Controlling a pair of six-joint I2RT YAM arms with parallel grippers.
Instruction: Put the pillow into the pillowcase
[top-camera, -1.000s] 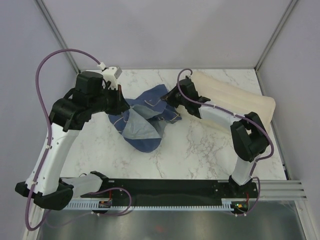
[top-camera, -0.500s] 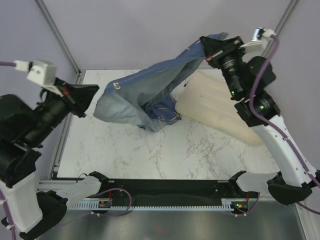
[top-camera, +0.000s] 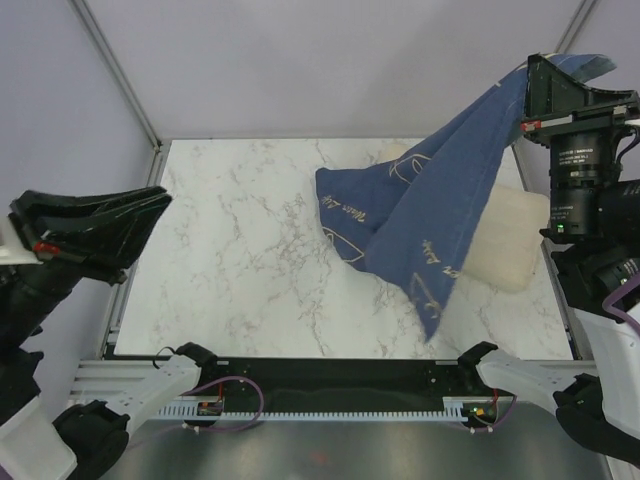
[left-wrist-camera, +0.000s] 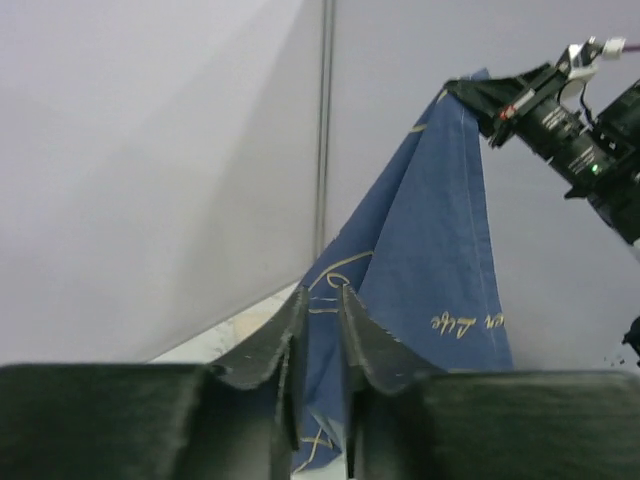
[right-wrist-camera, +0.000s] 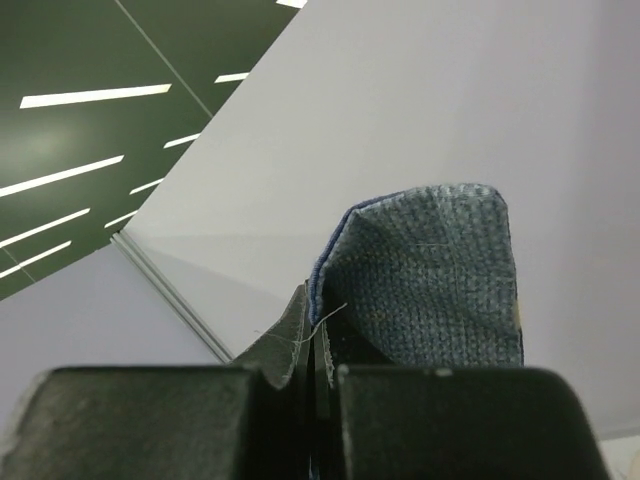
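Top external: the right gripper (top-camera: 535, 95), jaws pinching a corner, dangles the pillowcase (top-camera: 430, 215) over the pillow (top-camera: 510, 235) on the desk (top-camera: 250, 260). The left gripper (top-camera: 150, 205), jaws slightly parted, holds nothing. Next, its opening likely needs finding.

Blue pillowcase (top-camera: 430, 205) aloft, cream pillow (top-camera: 512, 240) behind

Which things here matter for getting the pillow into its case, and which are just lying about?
For the job: pillowcase, hanging from the right claw; pillow, partly behind it.
Not in use: marble table; left claw, holding nothing.
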